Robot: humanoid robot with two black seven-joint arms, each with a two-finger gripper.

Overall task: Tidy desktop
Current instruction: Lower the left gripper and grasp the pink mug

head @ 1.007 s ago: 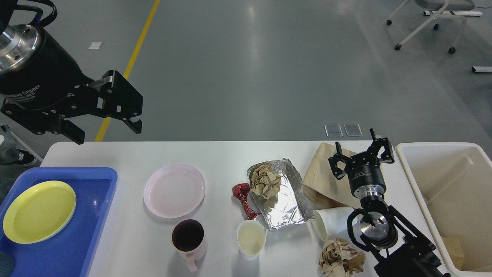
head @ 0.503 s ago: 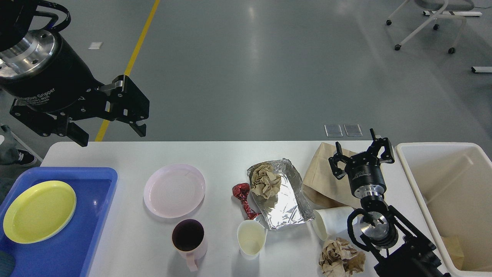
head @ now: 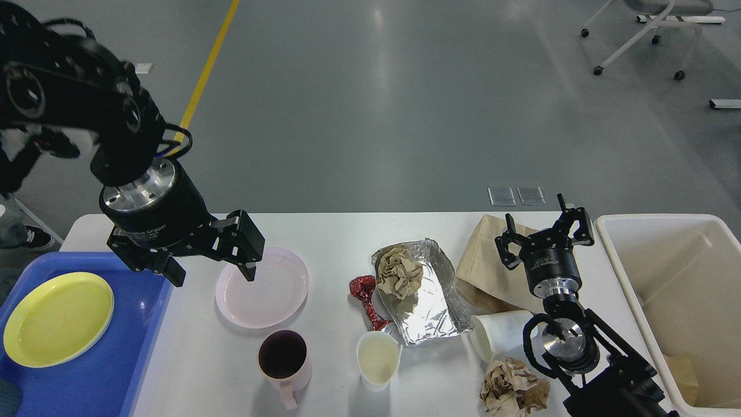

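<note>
The white desktop (head: pixel 336 231) carries a pale pink plate (head: pixel 272 292), a pink mug (head: pixel 283 362), a cream cup (head: pixel 377 358), a red foil wrapper (head: pixel 365 298), a foil sheet (head: pixel 431 301) with a crumpled brown paper ball (head: pixel 399 271), a brown paper bag (head: pixel 483 260), a tipped white paper cup (head: pixel 498 333) and a second crumpled paper ball (head: pixel 512 394). My left gripper (head: pixel 213 277) is open, its fingers high above the pink plate's left edge. My right gripper (head: pixel 544 231) is open and empty over the paper bag.
A blue tray (head: pixel 133 359) at the left holds a yellow plate (head: pixel 55 318). A cream bin (head: pixel 689 301) stands off the desktop's right end with something tan at its bottom. Grey floor lies beyond the far edge.
My left gripper has come almost straight down, still high above the pink plate's left edge. The right arm has not moved.
</note>
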